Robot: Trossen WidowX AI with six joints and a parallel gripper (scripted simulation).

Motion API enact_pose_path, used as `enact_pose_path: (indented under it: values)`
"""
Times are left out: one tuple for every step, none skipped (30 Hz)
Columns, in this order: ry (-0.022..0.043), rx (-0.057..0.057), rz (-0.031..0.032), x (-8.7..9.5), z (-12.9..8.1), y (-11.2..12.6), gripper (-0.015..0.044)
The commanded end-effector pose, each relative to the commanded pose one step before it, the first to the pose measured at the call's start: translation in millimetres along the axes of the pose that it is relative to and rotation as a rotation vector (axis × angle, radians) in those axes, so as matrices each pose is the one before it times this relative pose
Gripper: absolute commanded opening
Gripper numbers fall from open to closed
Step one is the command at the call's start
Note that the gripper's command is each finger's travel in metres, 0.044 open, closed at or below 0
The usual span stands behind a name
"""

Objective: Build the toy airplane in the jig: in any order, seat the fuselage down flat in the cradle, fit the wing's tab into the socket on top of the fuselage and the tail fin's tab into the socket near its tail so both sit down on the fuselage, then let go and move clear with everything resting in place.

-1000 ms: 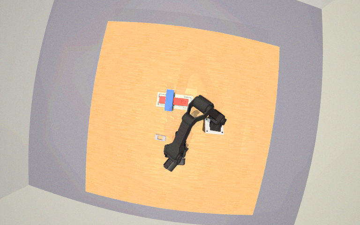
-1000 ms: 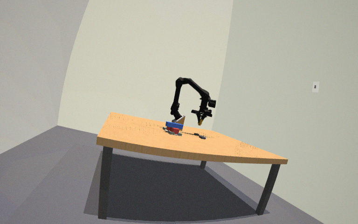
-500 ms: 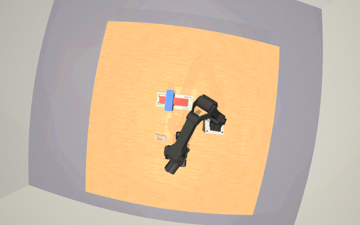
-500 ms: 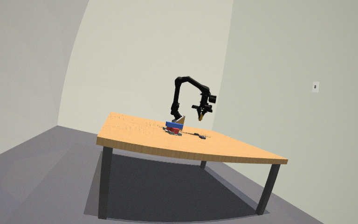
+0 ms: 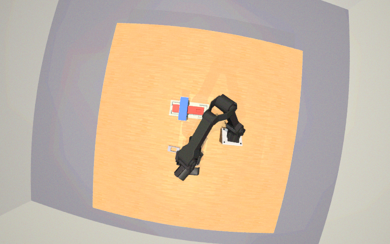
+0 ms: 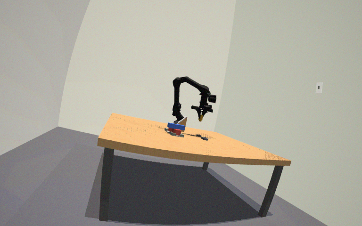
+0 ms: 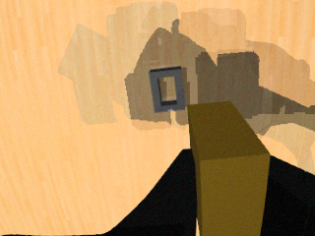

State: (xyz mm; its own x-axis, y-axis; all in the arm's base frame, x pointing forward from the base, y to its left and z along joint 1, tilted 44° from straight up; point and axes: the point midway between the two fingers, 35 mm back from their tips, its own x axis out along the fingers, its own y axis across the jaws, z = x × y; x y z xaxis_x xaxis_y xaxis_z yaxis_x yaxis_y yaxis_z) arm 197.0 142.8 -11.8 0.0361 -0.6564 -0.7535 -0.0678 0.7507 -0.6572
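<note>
Currently, left of centre in the top view, the blue wing crosses the red fuselage in the jig; below them, my gripper pinches the yellow tail fin above the desk. Misaligned, its tab could jam.

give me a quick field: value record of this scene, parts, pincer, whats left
fuselage: red, lying in the jig
wing: blue, across the fuselage
tail fin: yellow-brown piece, held above the table
pincer: shut on the tail fin
small grey holder: on the table, nothing in it
left: fit the tail fin, release, move clear
</note>
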Motion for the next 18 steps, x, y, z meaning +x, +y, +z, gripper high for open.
enact_pose_path:
  values:
    - [-0.00069, 0.0119, 0.01182, 0.71, 2.0, -10.24, 0.0]
    - [0.00053, 0.0027, 0.0026, 0.23, 0.7, -2.4, 0.0]
    - [0.00042, 0.0023, 0.00214, 0.2, 0.57, -2.0, 0.0]
    - [-0.00056, -0.0005, 0.00118, 0.03, 0.96, -2.1, 0.0]
    - [-0.00076, -0.0007, 0.00152, 0.05, 1.25, -2.82, 0.0]
    - [-0.00079, -0.0007, 0.00147, 0.06, 1.23, -2.88, 0.0]
    - [-0.0008, -0.0006, 0.0014, 0.08, 1.2, -2.89, 0.0]
    - [-0.00082, -0.0006, 0.00134, 0.09, 1.16, -2.9, 0.0]
    - [-0.00083, -0.0006, 0.00127, 0.11, 1.12, -2.92, 0.0]
    - [-0.00085, -0.0006, 0.0012, 0.12, 1.09, -2.93, 0.0]
    - [-0.00086, -0.0005, 0.00113, 0.13, 1.05, -2.94, 0.0]
    - [-0.00087, -0.0005, 0.00106, 0.15, 1.01, -2.95, 0.0]
    - [-0.00088, -0.0005, 0.00099, 0.16, 0.98, -2.96, 0.0]
    - [-0.0009, -0.0003, 0.00085, 0.2, 1.0, -3.18, 0.0]
    - [-0.00091, -0.0003, 0.00078, 0.22, 0.96, -3.22, 0.0]
    - [-0.00092, -0.0003, 0.0007, 0.23, 0.92, -3.23, 0.0]
    - [-0.00092, -0.0002, 0.00062, 0.25, 0.88, -3.23, 0.0]
    - [-0.00092, -0.0002, 0.00054, 0.26, 0.84, -3.24, 0.0]
